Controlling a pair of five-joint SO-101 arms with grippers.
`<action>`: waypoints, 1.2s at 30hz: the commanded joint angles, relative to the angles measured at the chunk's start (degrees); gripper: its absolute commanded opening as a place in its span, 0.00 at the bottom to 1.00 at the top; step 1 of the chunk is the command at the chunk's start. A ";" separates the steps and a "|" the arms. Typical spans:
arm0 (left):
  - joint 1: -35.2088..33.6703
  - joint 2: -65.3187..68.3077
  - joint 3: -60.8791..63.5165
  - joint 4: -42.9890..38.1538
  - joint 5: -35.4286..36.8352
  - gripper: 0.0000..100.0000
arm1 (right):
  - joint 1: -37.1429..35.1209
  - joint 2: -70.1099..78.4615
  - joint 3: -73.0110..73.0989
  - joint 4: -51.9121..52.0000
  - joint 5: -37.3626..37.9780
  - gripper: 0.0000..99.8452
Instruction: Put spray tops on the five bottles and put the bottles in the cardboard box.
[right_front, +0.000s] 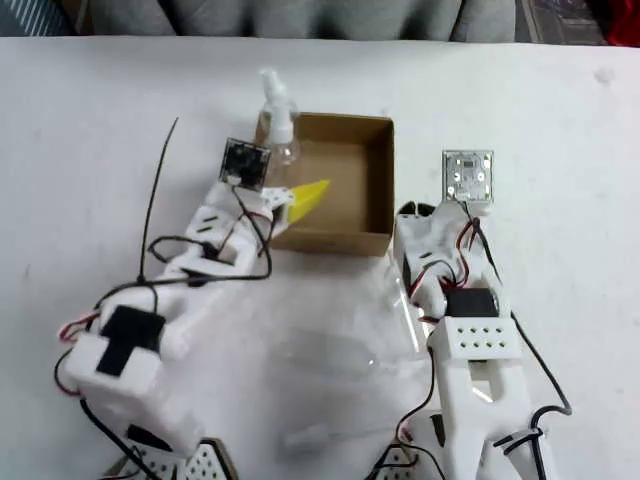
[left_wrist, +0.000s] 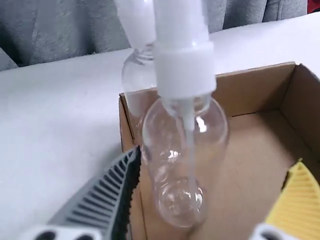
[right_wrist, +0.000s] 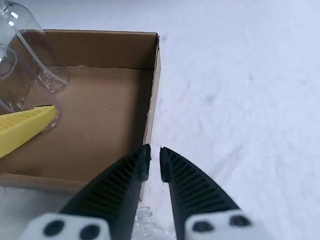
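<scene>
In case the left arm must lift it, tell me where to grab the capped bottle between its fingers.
Grip the bottle by its round body below the spray top, coming down from above. It seems to stand upright in a corner of the box, so the walls block a side approach, and the open left gripper straddles that widest part.

White arms (right_front: 478, 370) trail red-black cables (right_front: 463, 240); left gripper (left_wrist: 217, 157) is grey-and-yellow.

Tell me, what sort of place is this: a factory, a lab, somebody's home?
Probably a home or small lab bench, not a factory. Two small arms with loose wiring sit on a plain white table, grey sofa-like cushions line its far edge, and a cardboard box holds spray bottles.
</scene>
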 joint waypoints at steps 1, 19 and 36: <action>-0.40 -10.77 4.22 -0.35 -0.53 0.40 | -0.48 0.22 -3.34 -1.19 0.70 0.02; -0.84 -63.16 16.26 54.77 -0.97 0.40 | -0.13 -0.31 -3.60 2.15 0.70 0.02; -0.31 -93.49 15.91 97.85 -11.16 0.40 | 33.45 0.22 -3.87 23.25 11.78 0.02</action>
